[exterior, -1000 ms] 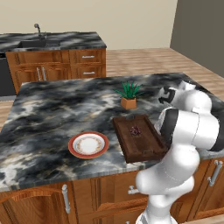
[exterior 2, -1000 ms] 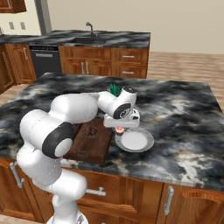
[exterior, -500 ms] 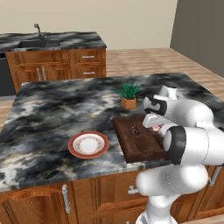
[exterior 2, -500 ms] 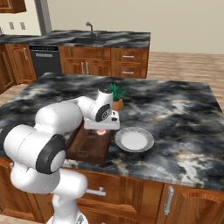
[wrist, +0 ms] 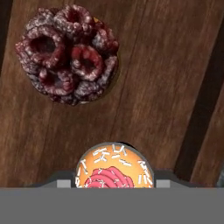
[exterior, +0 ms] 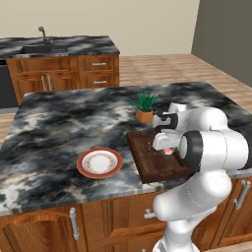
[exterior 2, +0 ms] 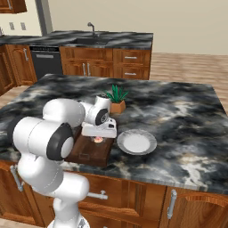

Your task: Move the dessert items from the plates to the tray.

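Note:
The dark wooden tray (exterior: 156,170) lies on the island counter, right of the red-rimmed plate (exterior: 99,163), which is bare. A dark red berry-like lump (wrist: 68,54) rests on the tray's boards (wrist: 148,78); it also shows as a dark speck (exterior: 149,146). My gripper (wrist: 114,183) hangs low over the tray, shut on the small cupcake (wrist: 114,166) with its pink-orange top. The same cupcake (exterior 2: 98,140) shows just under the hand (exterior 2: 99,132), above the tray (exterior 2: 87,154). The whitish plate (exterior 2: 136,142) sits bare just right of the tray.
A green plant in an orange pot (exterior: 144,107) stands right behind the tray, close to the hand. The counter's front edge runs just below the tray. A second counter with a sink (exterior: 44,47) stands at the back.
The arm swung from above the whitish plate across to the tray, carrying the cupcake, and has come down low over the boards.

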Tool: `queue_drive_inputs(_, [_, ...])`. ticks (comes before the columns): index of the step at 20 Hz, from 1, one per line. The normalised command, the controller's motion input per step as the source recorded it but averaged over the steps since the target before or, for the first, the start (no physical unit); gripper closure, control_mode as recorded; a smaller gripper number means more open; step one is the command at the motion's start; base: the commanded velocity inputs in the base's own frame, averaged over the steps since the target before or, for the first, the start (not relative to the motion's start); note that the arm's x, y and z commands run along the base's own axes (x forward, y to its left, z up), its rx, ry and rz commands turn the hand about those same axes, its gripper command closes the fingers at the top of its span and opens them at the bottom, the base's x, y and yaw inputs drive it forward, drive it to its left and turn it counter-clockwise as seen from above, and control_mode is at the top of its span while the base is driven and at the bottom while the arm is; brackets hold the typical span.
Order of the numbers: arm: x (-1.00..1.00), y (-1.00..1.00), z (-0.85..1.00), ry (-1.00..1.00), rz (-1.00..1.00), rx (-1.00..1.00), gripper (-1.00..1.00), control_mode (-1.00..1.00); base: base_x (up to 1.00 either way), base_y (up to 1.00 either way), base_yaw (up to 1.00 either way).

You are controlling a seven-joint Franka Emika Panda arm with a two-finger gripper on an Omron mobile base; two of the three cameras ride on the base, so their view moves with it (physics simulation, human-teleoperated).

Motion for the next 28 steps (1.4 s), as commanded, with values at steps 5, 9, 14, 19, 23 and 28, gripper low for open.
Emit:
queue_drive_inputs(5, [0.0, 0.32, -0.29, 0.02, 0.0, 0.0, 1.0, -1.0, 0.0, 0.0, 0.0])
queue_drive_inputs(9, [0.0, 0.09, -0.29, 0.08, 0.0, 0.0, 1.0, -1.0, 0.0, 0.0, 0.0])
queue_drive_inputs(14, [0.01, 0.01, -0.07, 0.04, -0.01, 0.0, -1.0, -1.0, 0.0, 0.0, 0.0])
queue_drive_inputs(19, [0.0, 0.0, 0.0, 0.0, 0.0, 0.0, -1.0, -1.0, 0.0, 0.0, 0.0])
queue_drive_inputs(23, [0.0, 0.02, 0.01, 0.0, 0.0, 0.0, -1.0, -1.0, 0.0, 0.0, 0.0])
queue_drive_inputs(28, [-0.04, 0.0, 0.12, -0.02, 0.0, 0.0, -1.0, -1.0, 0.0, 0.0, 0.0])
